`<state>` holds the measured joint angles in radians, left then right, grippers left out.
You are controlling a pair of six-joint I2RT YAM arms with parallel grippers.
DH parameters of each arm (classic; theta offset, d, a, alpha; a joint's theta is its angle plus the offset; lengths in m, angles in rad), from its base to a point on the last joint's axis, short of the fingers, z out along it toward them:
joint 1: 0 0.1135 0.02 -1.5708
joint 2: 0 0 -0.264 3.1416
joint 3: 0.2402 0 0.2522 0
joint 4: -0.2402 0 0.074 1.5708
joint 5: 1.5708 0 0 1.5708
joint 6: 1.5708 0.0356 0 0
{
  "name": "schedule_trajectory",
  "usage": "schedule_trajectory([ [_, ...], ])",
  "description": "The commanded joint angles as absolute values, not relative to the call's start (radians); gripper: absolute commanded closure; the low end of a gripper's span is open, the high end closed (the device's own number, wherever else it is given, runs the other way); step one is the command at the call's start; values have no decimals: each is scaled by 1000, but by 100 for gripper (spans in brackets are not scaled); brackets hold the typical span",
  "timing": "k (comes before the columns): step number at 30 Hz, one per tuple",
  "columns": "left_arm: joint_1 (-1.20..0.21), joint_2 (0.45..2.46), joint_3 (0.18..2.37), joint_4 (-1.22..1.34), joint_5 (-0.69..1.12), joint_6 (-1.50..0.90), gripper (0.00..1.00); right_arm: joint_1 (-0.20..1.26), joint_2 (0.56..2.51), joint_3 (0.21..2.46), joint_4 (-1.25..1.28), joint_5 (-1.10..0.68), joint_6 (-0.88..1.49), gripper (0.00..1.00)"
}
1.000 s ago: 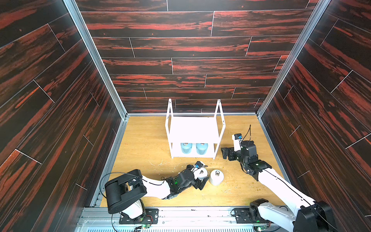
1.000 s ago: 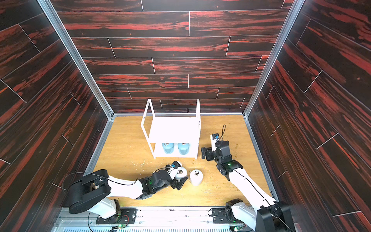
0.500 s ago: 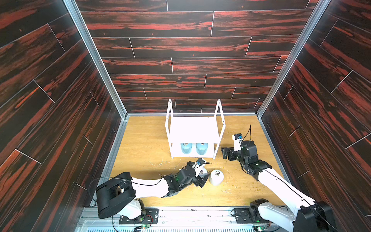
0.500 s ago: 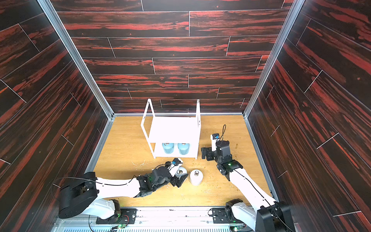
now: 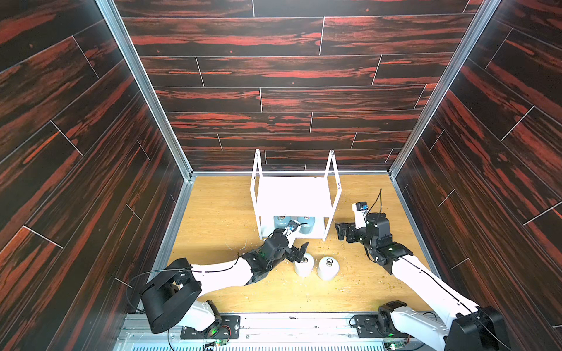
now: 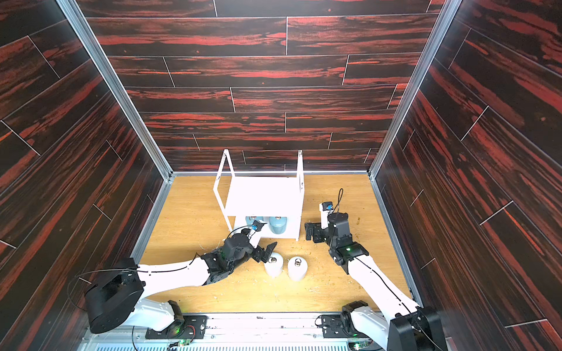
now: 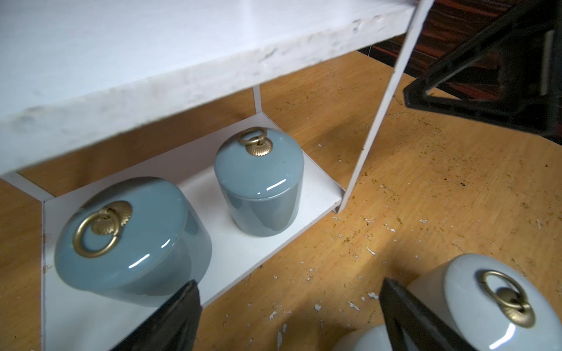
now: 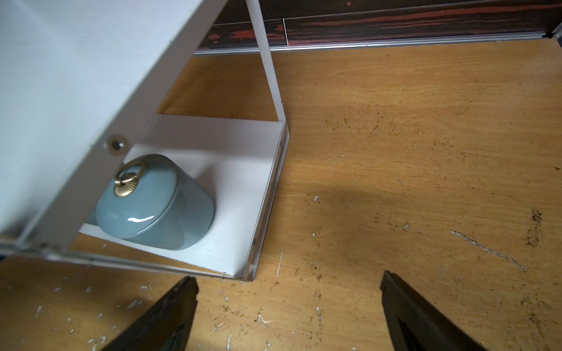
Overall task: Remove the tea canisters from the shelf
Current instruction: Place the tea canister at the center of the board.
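The white shelf [image 5: 293,196] stands at the back of the wooden floor. Two light blue tea canisters [image 5: 305,224] [image 7: 258,182] sit on its lower board; the left one [image 7: 130,237] is partly hidden by my left wrist in both top views. Two white tea canisters [image 5: 304,265] [image 5: 327,268] stand side by side on the floor in front. My left gripper [image 5: 299,252] [image 7: 289,319] is open, just above and left of the nearer white canister [image 7: 486,301], holding nothing. My right gripper [image 5: 342,232] [image 8: 289,313] is open over bare floor by the shelf's right front post.
Dark wood-pattern walls with metal corner rails [image 5: 146,91] close in the floor on three sides. White flakes and brown crumbs [image 8: 486,249] lie scattered over the floor. The shelf's thin posts [image 7: 380,106] stand at its corners.
My left arm has swung and stretched out; its gripper has drawn slightly up and toward the shelf off the white canister, which stays on the floor. The right arm has not moved.
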<state>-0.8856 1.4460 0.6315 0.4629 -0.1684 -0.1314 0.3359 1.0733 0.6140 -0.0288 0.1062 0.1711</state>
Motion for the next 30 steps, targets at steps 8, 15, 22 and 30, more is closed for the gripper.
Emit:
schedule_trajectory([
  [8, -798, 1546, 648, 495, -6, -119, 5, 329, 1060, 593, -19, 94, 172, 2],
  [15, -761, 1602, 671, 514, 108, -90, 5, 325, 1059, 591, -21, 95, 167, 2],
  [22, -748, 1650, 696, 495, 169, -48, 5, 323, 1057, 584, -23, 95, 165, 2],
  [30, -747, 1662, 700, 459, 272, 1, 6, 320, 1059, 584, -22, 92, 165, 2],
])
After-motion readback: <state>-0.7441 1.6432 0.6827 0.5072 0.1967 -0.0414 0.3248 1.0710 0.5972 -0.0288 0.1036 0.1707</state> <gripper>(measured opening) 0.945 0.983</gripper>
